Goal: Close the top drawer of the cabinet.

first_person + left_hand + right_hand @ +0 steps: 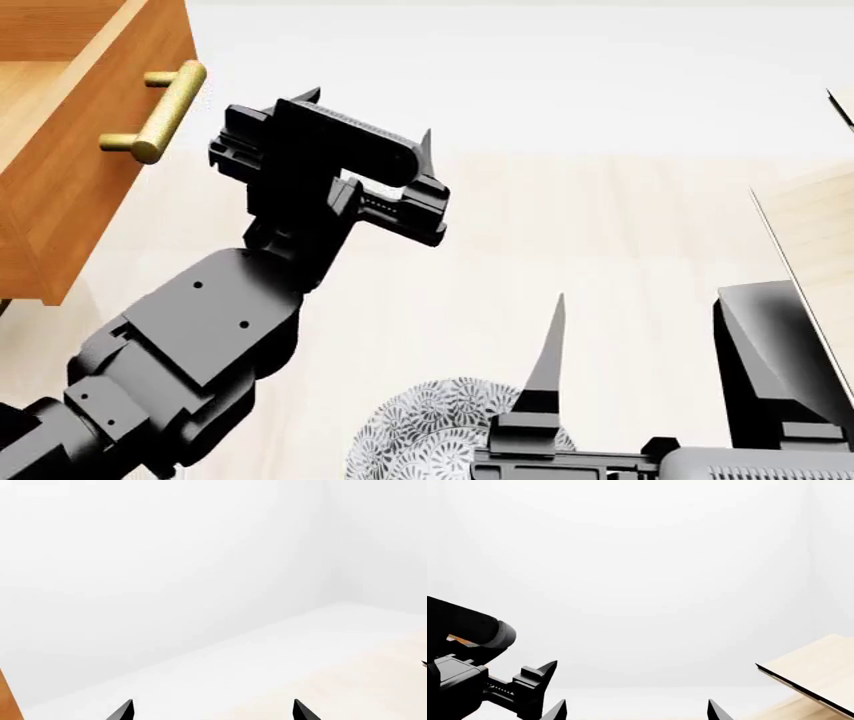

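Top drawer (60, 150) is seen pulled out (brass handle (158, 110) exposed). Left gripper (367, 125) is held near it, fingers apart and empty; right gripper (636, 711) is likewise spread.

Top drawer (67, 150) — cropped at frame edge

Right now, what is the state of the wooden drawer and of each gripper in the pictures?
Orange-brown wooden top drawer with brass-gold bar handle: pulled out, untouched.
Left gripper: open, empty, beside the handle, apart from it.
Right gripper: open, empty, away from the drawer.
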